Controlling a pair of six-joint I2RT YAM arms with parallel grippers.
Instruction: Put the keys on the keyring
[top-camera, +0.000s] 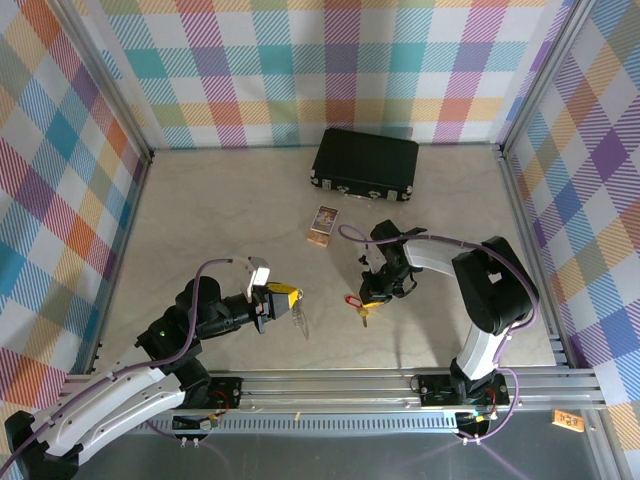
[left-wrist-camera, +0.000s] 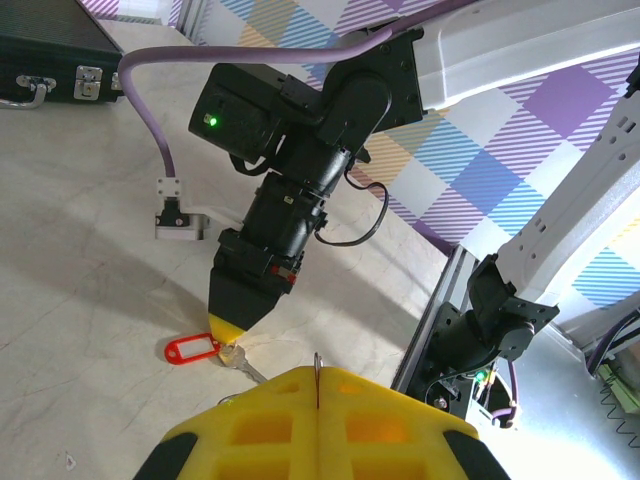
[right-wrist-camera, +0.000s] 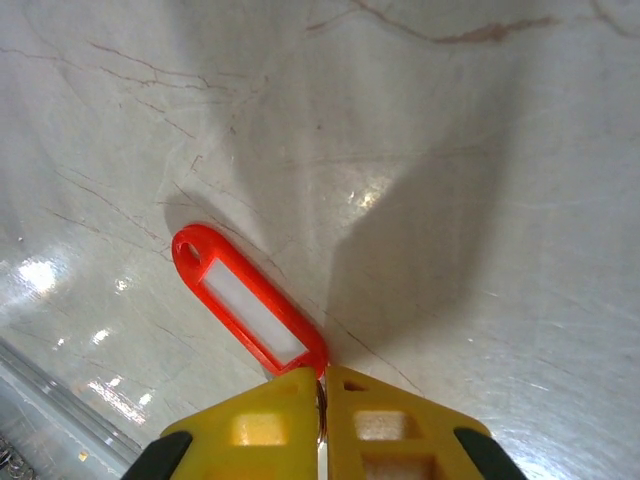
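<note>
Red plastic oval tag with a white insert, joined to a small silver key: the keys (right-wrist-camera: 250, 300), lying flat on the pale marbled surface (top-camera: 200, 220) toward its near right part. Right tool (right-wrist-camera: 322, 378): yellow fingers brought together, tips down at the end of the tag where the key joins it, pinching the keys there; seen from the left wrist camera, the silver key blade pokes out just beside the tip and the tag points the other way. Left tool (left-wrist-camera: 318, 385): yellow fingers closed on the keyring (top-camera: 299, 318), a grey metal loop that hangs from the tips above the surface, its thin edge showing in the seam between the fingers. The keyring is near the keys, to their left, and apart from them. Black case (top-camera: 365, 165): closed, at the far side of the surface by the checked wall. Small printed card (top-camera: 323, 225): flat on the surface between the case and the keys.
</note>
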